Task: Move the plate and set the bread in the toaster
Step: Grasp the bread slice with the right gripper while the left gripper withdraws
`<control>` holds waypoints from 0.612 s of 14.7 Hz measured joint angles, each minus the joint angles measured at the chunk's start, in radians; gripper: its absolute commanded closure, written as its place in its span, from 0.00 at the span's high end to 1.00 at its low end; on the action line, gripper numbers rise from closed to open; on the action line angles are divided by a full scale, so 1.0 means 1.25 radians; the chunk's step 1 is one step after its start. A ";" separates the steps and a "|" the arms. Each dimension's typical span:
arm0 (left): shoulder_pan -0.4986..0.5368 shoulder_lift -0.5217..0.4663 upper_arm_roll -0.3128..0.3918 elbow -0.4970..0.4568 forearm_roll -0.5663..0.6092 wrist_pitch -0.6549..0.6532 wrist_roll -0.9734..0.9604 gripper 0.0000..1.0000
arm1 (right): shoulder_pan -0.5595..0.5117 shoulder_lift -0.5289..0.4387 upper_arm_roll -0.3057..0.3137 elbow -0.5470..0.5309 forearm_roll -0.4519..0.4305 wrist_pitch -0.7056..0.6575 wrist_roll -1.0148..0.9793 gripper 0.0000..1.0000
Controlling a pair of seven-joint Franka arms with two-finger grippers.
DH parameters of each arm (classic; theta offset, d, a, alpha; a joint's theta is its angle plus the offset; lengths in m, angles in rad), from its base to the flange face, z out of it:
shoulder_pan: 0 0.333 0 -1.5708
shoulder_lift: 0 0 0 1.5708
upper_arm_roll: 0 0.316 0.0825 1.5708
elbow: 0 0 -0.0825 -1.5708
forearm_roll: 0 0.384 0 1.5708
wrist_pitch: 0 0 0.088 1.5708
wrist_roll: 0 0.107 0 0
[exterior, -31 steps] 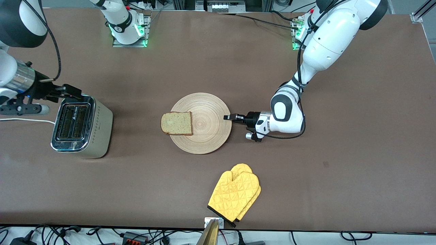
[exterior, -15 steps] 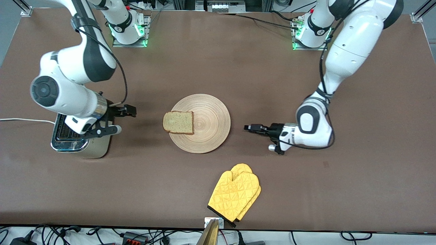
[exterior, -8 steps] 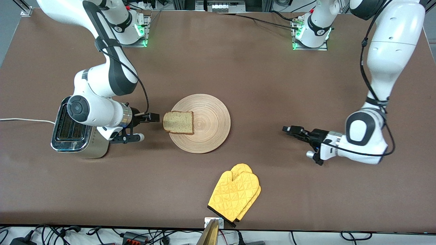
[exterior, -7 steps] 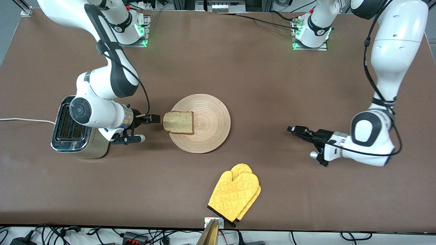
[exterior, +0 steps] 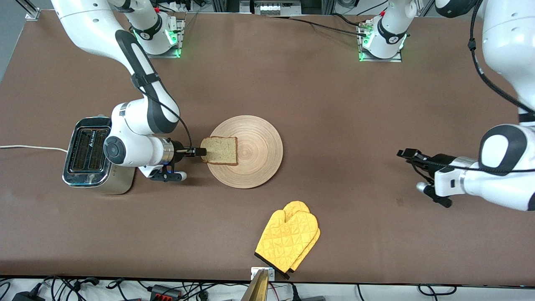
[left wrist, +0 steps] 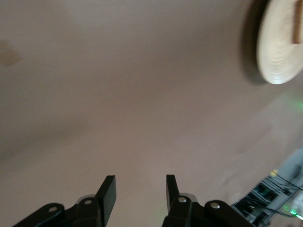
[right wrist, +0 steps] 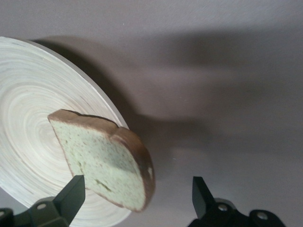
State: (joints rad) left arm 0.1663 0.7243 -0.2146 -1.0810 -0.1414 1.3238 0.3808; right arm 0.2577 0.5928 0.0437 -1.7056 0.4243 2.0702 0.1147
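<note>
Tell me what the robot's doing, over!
Right gripper open at the bread, which lies on the plate. Left gripper open, empty. Toaster slots unblocked.

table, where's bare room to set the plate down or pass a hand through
Bare table lies between the plate and the left end effector, and between the plate and the arm bases. It is crowded between the toaster and the bread, where the right end effector sits. The yellow mitts lie nearer the camera.
</note>
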 measured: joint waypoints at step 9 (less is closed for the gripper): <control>-0.029 -0.156 -0.004 0.013 0.193 -0.084 -0.221 1.00 | 0.015 0.032 0.000 0.000 0.016 0.013 0.001 0.83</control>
State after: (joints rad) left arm 0.1297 0.5296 -0.2201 -1.0646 0.0993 1.2190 0.1044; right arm 0.2764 0.6326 0.0437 -1.7055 0.4440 2.0870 0.1159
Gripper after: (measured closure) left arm 0.119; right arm 0.128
